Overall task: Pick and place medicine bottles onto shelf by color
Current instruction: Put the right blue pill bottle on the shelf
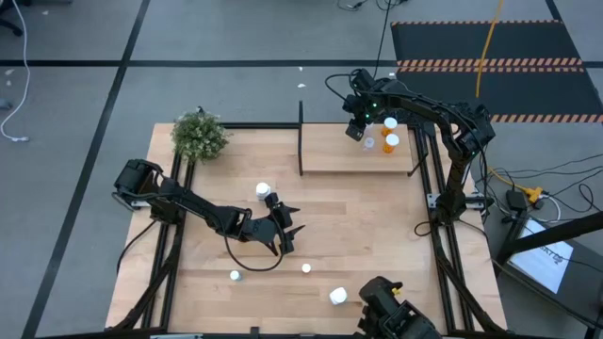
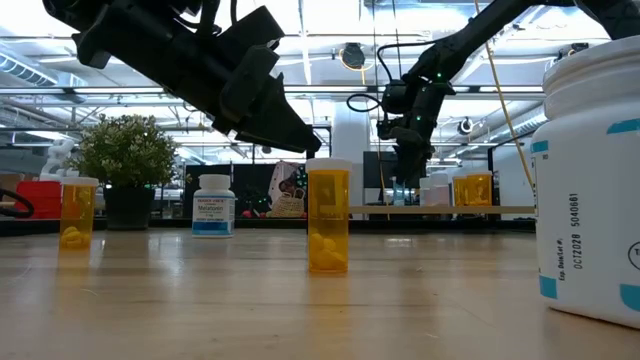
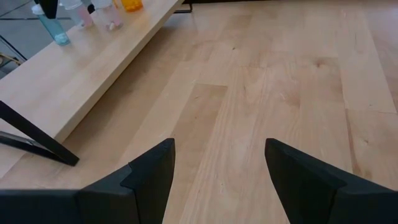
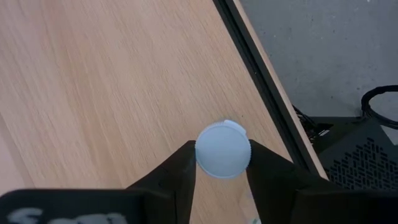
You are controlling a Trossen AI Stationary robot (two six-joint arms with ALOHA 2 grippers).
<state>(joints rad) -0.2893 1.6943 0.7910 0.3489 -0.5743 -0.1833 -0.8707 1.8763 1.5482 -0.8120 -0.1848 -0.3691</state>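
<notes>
Over the shelf [image 1: 356, 151], a pale-blue bottle [image 4: 223, 149] is pinched at its cap by the right hand [image 1: 355, 129], held upright, probably so it can be set beside the bottles already grouped there. Above mid-desk [image 1: 367, 235], the left hand [image 1: 283, 231] is kept wide and empty, near a white bottle [image 1: 263, 191].

In the low view the big white bottle [image 2: 590, 190] is cut off by the frame edge. On the shelf [image 3: 74, 68], the small bottles [image 3: 53, 25] lose their tops to the left wrist picture's border. Under the right tool [image 4: 222, 163], only a pale-blue cap [image 4: 223, 150] shows; its body is hidden.
</notes>
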